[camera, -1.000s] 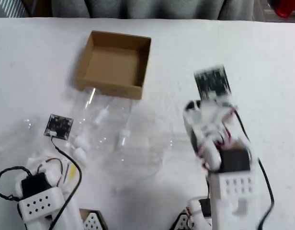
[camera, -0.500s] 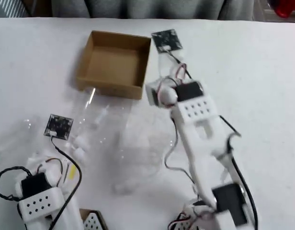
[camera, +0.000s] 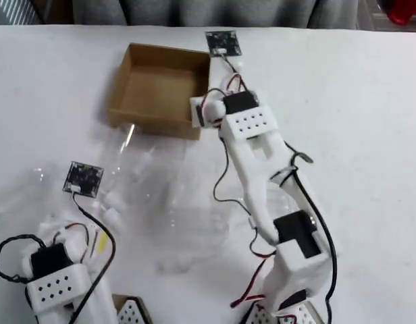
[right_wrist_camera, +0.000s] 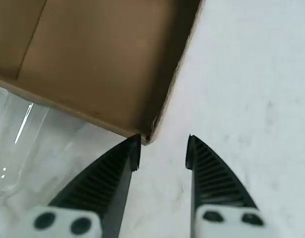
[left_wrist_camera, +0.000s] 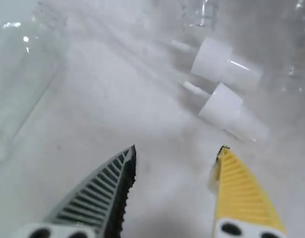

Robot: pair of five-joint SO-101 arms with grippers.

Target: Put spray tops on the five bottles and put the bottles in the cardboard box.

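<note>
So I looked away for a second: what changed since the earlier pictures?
The right gripper swung across from the right side of the table to the near corner of the box, fingers open and empty. No grasp or release shows. The box and the left gripper kept their places.

A white table (camera: 370,101) lies evenly lit. Beyond its far edge hangs what may be grey fabric (camera: 194,12), near a red object (camera: 405,10).
</note>
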